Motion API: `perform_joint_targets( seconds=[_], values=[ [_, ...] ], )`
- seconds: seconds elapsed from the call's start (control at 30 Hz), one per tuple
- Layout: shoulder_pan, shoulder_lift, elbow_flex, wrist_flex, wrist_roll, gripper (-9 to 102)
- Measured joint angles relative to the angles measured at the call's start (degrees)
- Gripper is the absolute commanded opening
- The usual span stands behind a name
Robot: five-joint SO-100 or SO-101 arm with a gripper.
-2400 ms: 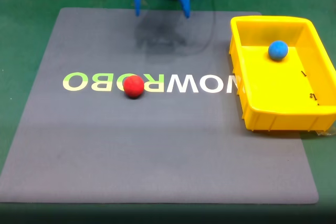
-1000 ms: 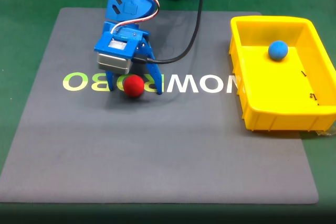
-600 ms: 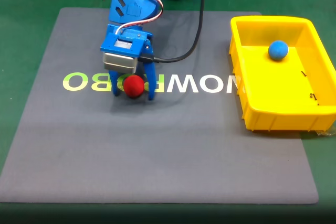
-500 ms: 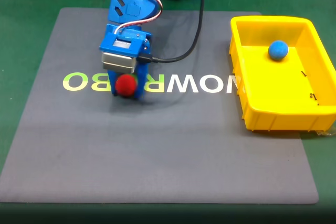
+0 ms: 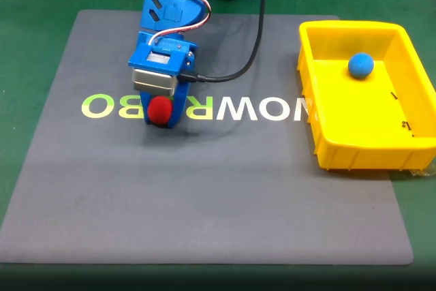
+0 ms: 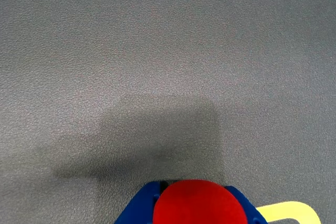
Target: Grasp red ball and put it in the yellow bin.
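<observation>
In the fixed view the small red ball [image 5: 160,109] sits low over the grey mat, squeezed between the blue fingers of my gripper [image 5: 161,115], which is shut on it. The wrist view shows the same red ball [image 6: 198,203] at the bottom edge, with the blue fingers [image 6: 139,211] hugging both its sides. The yellow bin [image 5: 327,148] stands on the right side of the mat, well apart from the gripper.
A blue ball [image 5: 360,65] lies inside the bin near its far end. The grey mat [image 5: 218,195] carries large letters [image 5: 252,108] across its middle. A black cable [image 5: 253,39] runs from the arm base to the wrist. Green table surrounds the mat.
The arm came down from the back of the mat over the ball. The jaws, open around the ball a second ago, have closed on it, nudging it slightly left.
</observation>
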Motion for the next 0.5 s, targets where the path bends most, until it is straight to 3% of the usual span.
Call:
perform_joint_targets(
  seconds=[0.27, 0.5],
  values=[
    [-1.7, 11.9, 0.6, 1.5, 1.5, 0],
    [-8.8, 27.8, 9.6, 1.5, 3.2, 0]
  ],
)
